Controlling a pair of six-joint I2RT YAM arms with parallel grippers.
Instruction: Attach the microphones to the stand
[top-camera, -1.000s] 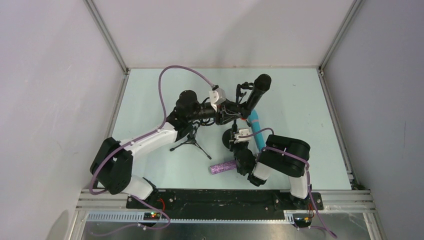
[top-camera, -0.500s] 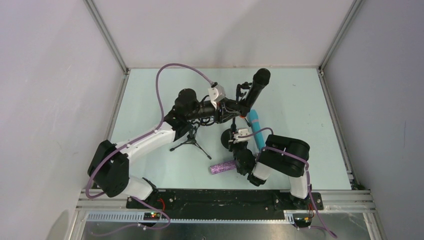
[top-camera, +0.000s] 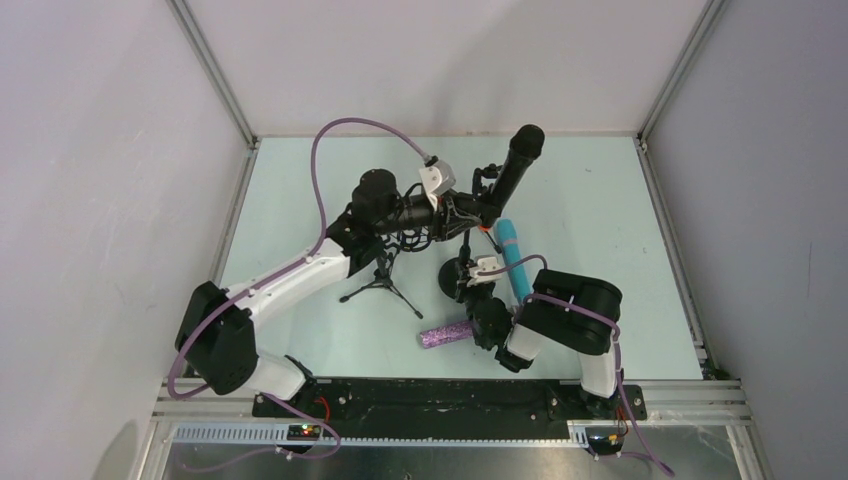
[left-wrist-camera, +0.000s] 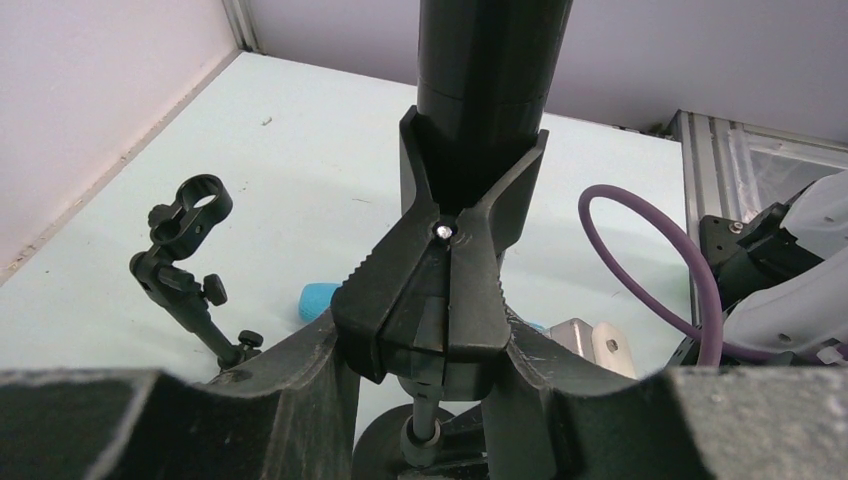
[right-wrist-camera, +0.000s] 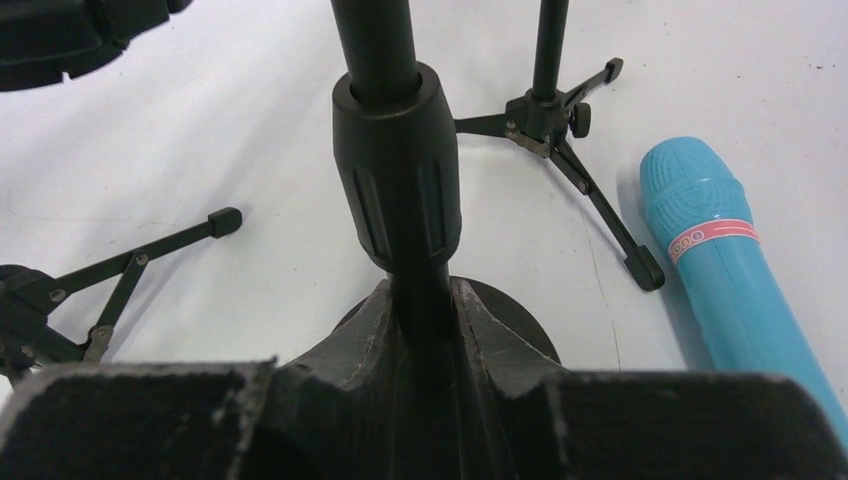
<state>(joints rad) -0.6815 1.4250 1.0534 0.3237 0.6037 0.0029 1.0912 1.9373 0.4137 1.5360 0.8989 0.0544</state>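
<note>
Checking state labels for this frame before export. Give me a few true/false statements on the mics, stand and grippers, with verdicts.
1. The black microphone sits in the clip. True.
2. The right gripper holds the light blue microphone. False: that microphone lies on the table, and the right gripper is shut on the stand pole.
3. The purple microphone lies on the table, attached to nothing. True.
4. The left gripper hangs open, away from the clip. False: it is closed on the clip's handles.

Pale mint table (top-camera: 300, 180); plain white walls (top-camera: 100, 150); aluminium corner posts (top-camera: 215, 75)
</note>
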